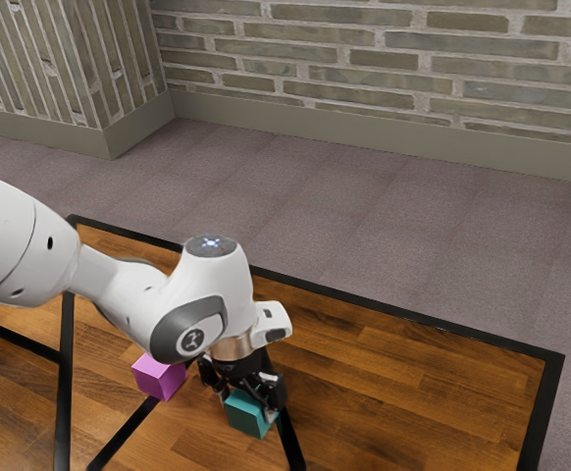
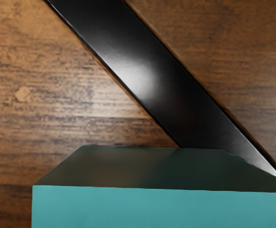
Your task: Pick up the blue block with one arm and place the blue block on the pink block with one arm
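The blue block (image 1: 247, 416) is teal-coloured and sits low over the wooden table, beside a black strip. My gripper (image 1: 254, 400) comes down on it from above, and its black fingers (image 1: 269, 391) stand against the block's sides, shut on it. In the wrist view the blue block (image 2: 161, 204) looms just under the hand, one side face in shadow. The pink block (image 1: 159, 378) is magenta and rests on the table just toward the exterior view's left of the gripper, a short gap away and partly behind my arm.
A black strip (image 2: 161, 90) runs diagonally across the wood (image 1: 413, 392) under the hand. A black frame (image 1: 550, 392) borders the table. My white arm (image 1: 89, 280) reaches in from the exterior view's left. Carpet and a brick wall lie beyond.
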